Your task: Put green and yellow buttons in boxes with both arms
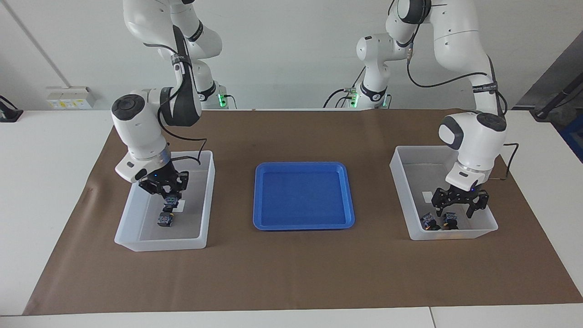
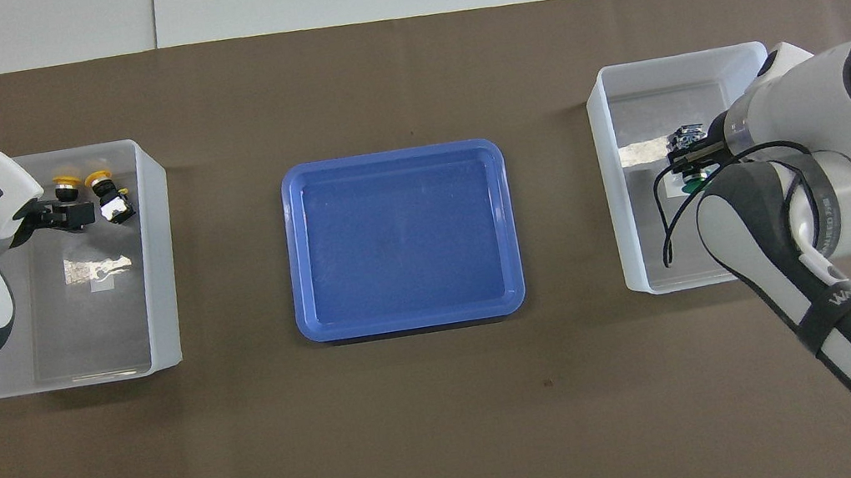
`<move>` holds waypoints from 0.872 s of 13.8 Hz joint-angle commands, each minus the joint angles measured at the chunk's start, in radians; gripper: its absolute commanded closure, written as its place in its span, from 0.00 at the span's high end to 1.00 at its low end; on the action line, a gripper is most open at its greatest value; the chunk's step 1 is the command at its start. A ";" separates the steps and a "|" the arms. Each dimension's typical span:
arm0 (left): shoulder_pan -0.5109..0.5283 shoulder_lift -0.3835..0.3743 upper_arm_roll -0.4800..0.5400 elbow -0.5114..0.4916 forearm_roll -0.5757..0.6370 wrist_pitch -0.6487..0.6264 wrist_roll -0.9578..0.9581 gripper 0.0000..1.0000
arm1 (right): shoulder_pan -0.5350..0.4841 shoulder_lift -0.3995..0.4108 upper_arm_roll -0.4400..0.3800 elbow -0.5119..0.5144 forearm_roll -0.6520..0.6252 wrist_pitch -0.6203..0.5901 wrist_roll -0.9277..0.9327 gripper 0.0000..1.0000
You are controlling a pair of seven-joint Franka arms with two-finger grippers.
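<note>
While both arms hang down into the two boxes, the blue tray (image 1: 304,196) sits bare mid-table on the brown mat (image 1: 291,273).

Left gripper (image 1: 460,208) is low inside the box (image 1: 403,191) at the left arm's end of the table, fingers spread apart, gripping nothing. Right under it, at the box's end farther from the robots, lie the 2 yellow buttons (image 1: 438,222). From overhead they show side by side, yellow caps pointing away from the robots: one (image 2: 65,187) partly under the gripper tips, the other (image 2: 106,191) just beside it & tilted, nearer the box wall that faces the tray. Can't tell whether the fingers touch either one. A small white label (image 2: 97,271) lies on that box's floor, nearer the robots than the buttons.

Right gripper (image 1: 170,198) is down in the other box (image 1: 207,191), at the right arm's end of the table, clamped on a green button (image 1: 171,200) w/ its grey-blue base facing out. It hangs just over the 2nd green button (image 1: 165,219), which lies on the box floor. Overhead, a green cap (image 2: 693,187) peeks out beside the arm's wrist; can't say which of the two it belongs to. Whether the held button touches the floor or the other button, can't tell.
</note>
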 commanded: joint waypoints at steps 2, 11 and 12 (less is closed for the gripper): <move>-0.035 -0.160 0.013 -0.023 0.013 -0.229 -0.014 1.00 | -0.015 -0.060 0.016 -0.119 0.102 0.074 -0.031 0.00; -0.081 -0.389 -0.004 0.031 0.013 -0.585 -0.150 1.00 | -0.035 -0.028 0.016 -0.101 0.103 0.131 -0.066 1.00; -0.083 -0.375 -0.005 0.086 0.015 -0.643 -0.150 1.00 | -0.030 -0.034 0.016 -0.077 0.103 0.119 -0.045 1.00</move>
